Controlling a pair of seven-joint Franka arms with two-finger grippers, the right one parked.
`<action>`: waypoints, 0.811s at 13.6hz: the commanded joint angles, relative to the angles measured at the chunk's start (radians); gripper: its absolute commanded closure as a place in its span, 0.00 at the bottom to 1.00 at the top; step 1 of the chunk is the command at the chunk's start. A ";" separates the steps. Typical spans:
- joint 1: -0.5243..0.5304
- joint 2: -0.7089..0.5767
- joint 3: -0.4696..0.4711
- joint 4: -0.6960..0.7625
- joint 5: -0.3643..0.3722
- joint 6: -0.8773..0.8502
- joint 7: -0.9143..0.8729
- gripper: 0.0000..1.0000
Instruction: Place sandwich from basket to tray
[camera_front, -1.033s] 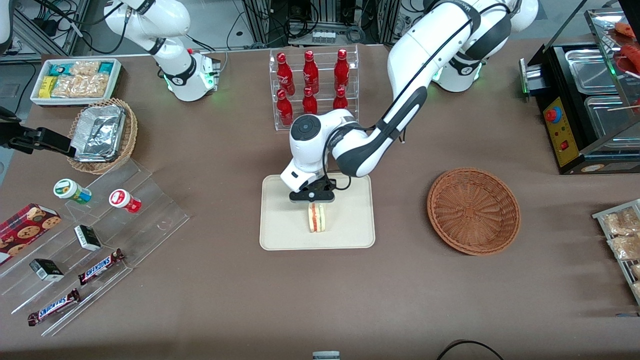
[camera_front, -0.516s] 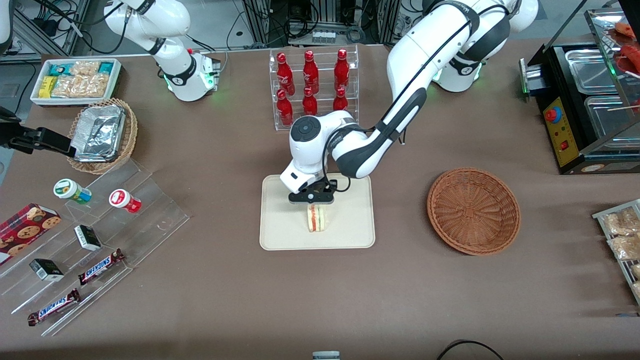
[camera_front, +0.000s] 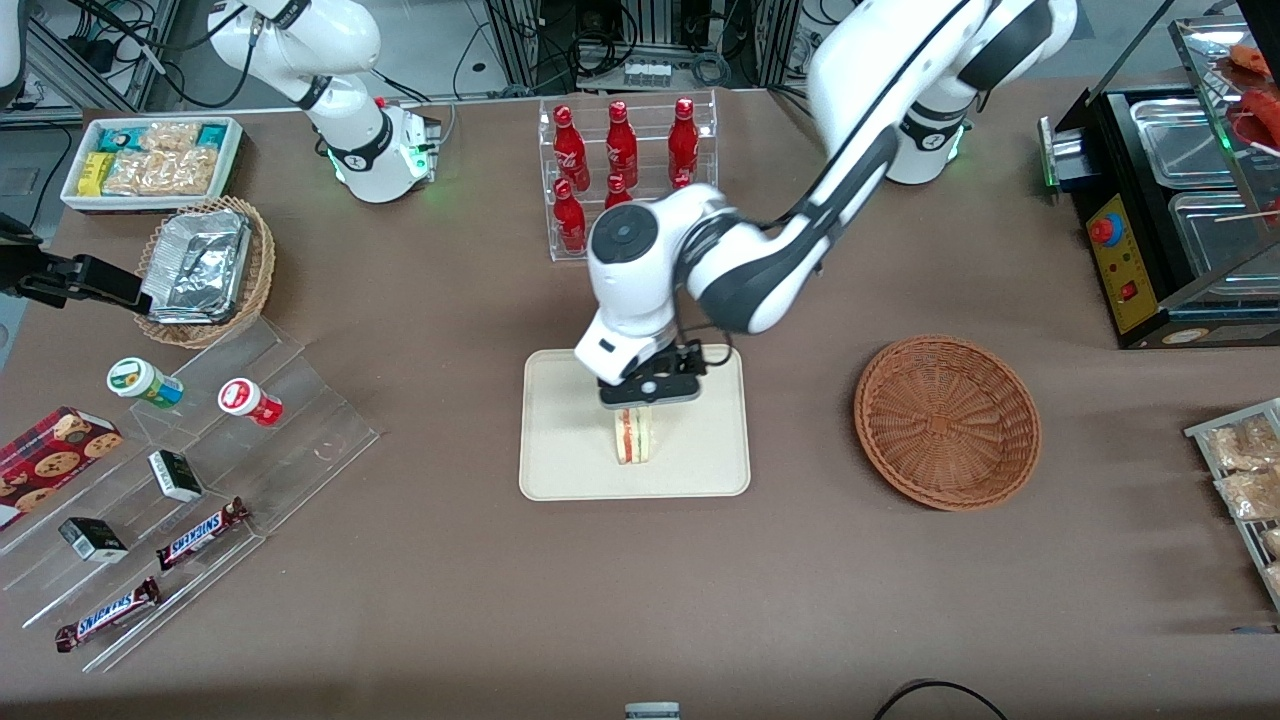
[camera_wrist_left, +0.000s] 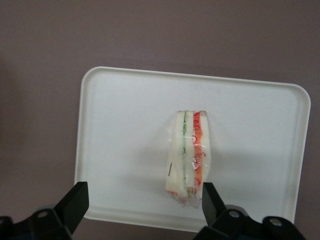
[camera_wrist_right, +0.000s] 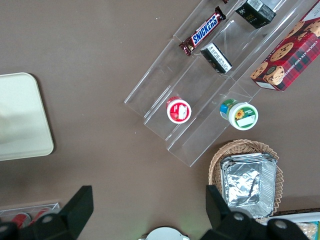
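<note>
Start at the left of the front view, where your snack displays sit: a clear stepped rack (camera_front: 215, 440) of cups and chocolate bars, and above it the foil-filled wicker basket (camera_front: 205, 272). None of that concerns this job.

Moving to the middle of the frame, you find the tray (camera_front: 560, 470) with the sandwich (camera_front: 632, 436) standing on it on one edge, its red and green filling layers facing up. It rests near the tray's centre, well inside the low rim, so it looks settled with no risk of sliding off.

Directly above it hangs the gripper (camera_front: 648, 392). The wrist camera shows you why nothing is holding the sandwich (camera_wrist_left: 190, 159) up: the two fingertips (camera_wrist_left: 75, 200) are spread wide, both well above the bread, and they grasp nothing. The tray (camera_wrist_left: 125, 120) is bare around the wedge, which stands by its own weight.

Toward the right of the front frame lies the reddish-brown basket (camera_front: 947, 421), empty, on the working arm's side of the tray and well apart from it.

By my reading the placement is done; you have already lifted the gripper clear of the wedge.
</note>
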 joint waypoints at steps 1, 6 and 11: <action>0.059 -0.138 0.002 -0.035 -0.052 -0.112 0.013 0.00; 0.157 -0.276 0.000 -0.037 -0.100 -0.289 0.129 0.00; 0.291 -0.382 0.002 -0.063 -0.189 -0.429 0.393 0.00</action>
